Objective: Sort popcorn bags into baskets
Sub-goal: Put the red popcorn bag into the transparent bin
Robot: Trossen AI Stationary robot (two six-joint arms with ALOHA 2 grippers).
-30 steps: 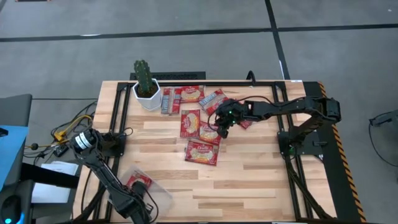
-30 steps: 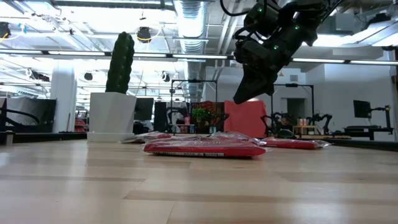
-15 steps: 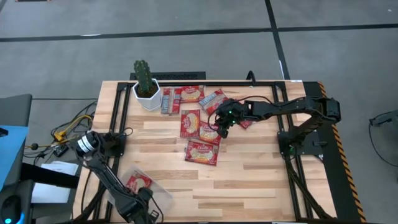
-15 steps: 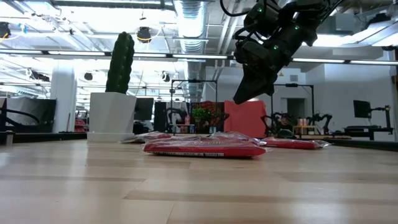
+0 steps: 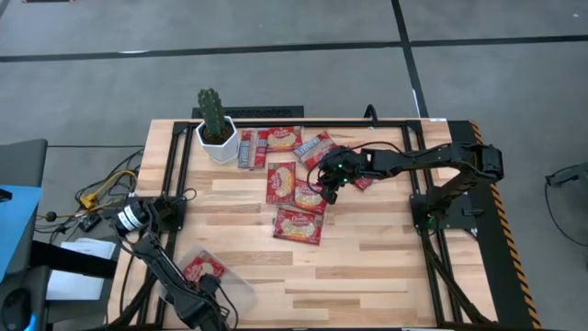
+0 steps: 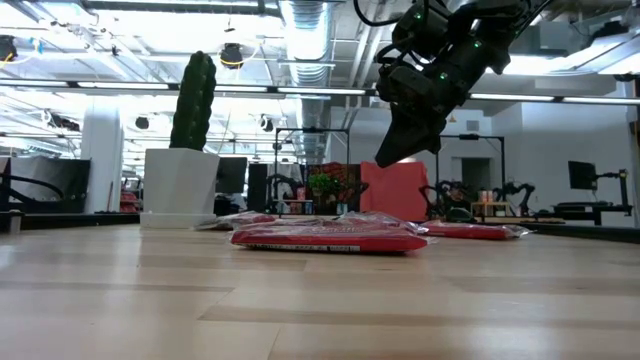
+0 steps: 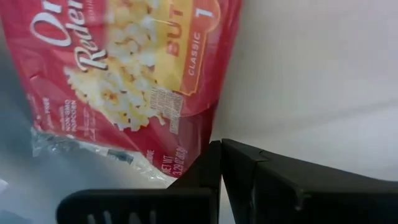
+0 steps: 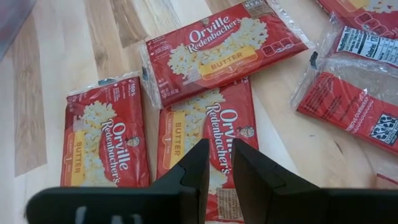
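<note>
Seven bags lie loose on the table (image 5: 367, 257), and an eighth bag (image 5: 203, 268) rests inside the clear tray (image 5: 241, 287). Read the high view as a clock face, with 12 at the table's far edge. The tray then sits at about 7 o'clock, close to the near-left corner. The packet in it lies face up towards the tray's 10 o'clock end.

The loose bags cluster from the centre up towards 12. One grey-backed bag (image 5: 246, 149) lies just beside the cactus pot (image 5: 218, 140), which stands at 11. Two more sit along the far edge at 12. Three are at the centre, face up and partly overlapping. One is at 1 o'clock, partly under the right arm.

The right gripper (image 5: 330, 193) hangs over the central three, just towards 1 o'clock from the middle. In the low view it (image 6: 392, 156) is well clear of the bags, tips pointing down. Its own camera shows the fingers (image 8: 198, 163) parted by only a narrow slit, with nothing between them. A face-up bag (image 8: 208, 134) lies directly below.

The left gripper (image 5: 208, 305) is at the tray's 6 o'clock side, near the table's front edge. From its wrist camera the fingers (image 7: 249, 174) meet along a thin seam, closed together, and nothing shows between them. The tray's bag (image 7: 130, 74) lies just past the tips.
</note>
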